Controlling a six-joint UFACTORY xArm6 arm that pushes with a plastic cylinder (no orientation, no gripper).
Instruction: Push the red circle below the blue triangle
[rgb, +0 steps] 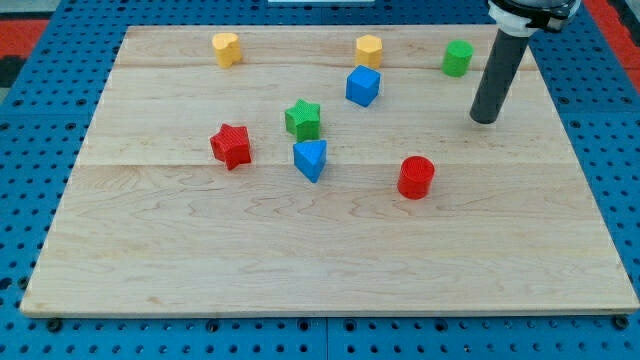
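The red circle (416, 177) stands on the wooden board right of centre. The blue triangle (310, 159) stands about a hundred pixels to its left, slightly higher in the view. My tip (484, 119) rests on the board up and to the right of the red circle, well apart from it, and below and right of the green cylinder-like block (458, 58).
A red star (231, 146) is left of the blue triangle and a green star (303, 119) just above it. A blue cube (363, 86) is near the centre top. A yellow heart (227, 48) and a yellow hexagon-like block (369, 49) stand near the top edge.
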